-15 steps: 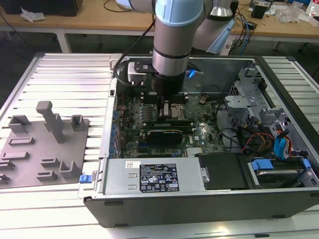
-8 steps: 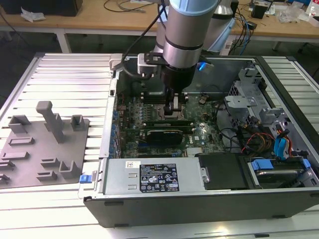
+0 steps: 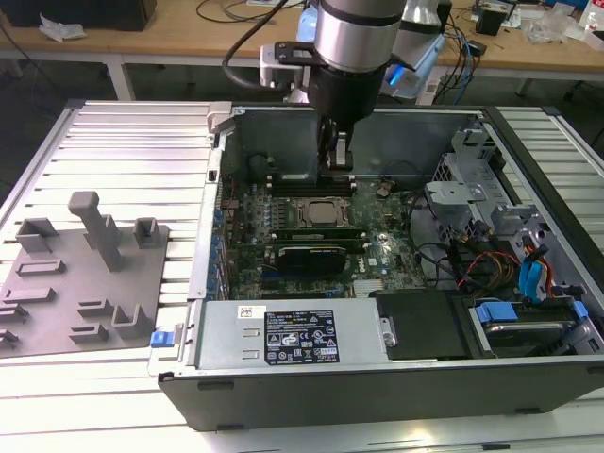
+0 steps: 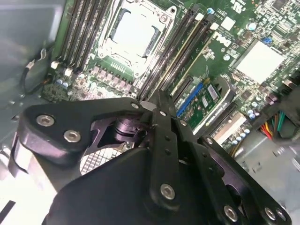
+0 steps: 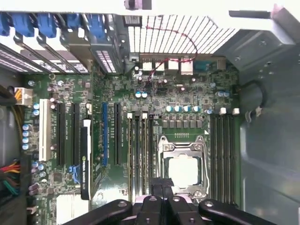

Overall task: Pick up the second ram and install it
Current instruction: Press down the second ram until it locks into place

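My gripper [image 3: 336, 162] hangs inside the open computer case, above the motherboard near the CPU socket [image 3: 319, 209]. In both wrist views the black fingers [image 4: 154, 101] [image 5: 161, 183] are pressed together, with nothing visible between them. In the first wrist view the fingertips hover over the strip between the CPU socket [image 5: 183, 166] and the black memory slots [image 5: 140, 154]. A long green ram stick [image 3: 311, 230] sits seated in a slot beside the socket. I cannot tell whether it is the second ram.
The grey holder tray [image 3: 57, 302] lies outside the case at the exterior view's left. A power supply [image 3: 283, 335] lines the case's near wall, with a black card [image 3: 307, 257] just behind it. Drive cages and cables [image 3: 510, 264] fill the exterior view's right side.
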Motion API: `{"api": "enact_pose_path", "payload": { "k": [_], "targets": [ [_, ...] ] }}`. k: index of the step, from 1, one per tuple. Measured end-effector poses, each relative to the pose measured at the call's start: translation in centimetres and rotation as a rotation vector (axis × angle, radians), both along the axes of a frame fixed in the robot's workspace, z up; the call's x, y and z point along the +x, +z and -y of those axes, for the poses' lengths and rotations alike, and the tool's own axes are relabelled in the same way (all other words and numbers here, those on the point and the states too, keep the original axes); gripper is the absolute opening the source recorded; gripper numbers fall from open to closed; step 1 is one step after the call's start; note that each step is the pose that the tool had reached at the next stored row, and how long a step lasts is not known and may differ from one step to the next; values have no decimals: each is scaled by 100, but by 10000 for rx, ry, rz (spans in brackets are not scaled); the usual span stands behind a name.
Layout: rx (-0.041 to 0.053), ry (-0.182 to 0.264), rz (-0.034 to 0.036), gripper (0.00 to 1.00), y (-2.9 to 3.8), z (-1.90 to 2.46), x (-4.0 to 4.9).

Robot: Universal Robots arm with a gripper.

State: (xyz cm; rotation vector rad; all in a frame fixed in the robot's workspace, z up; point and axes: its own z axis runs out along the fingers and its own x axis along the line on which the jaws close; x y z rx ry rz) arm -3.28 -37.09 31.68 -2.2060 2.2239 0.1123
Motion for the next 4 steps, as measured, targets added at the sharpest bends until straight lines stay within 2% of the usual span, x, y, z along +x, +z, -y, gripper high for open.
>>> {"api": "enact_pose_path", "payload": {
  "k": [4],
  "targets": [
    [1,0,0,11,1,0,0]
  ]
}}
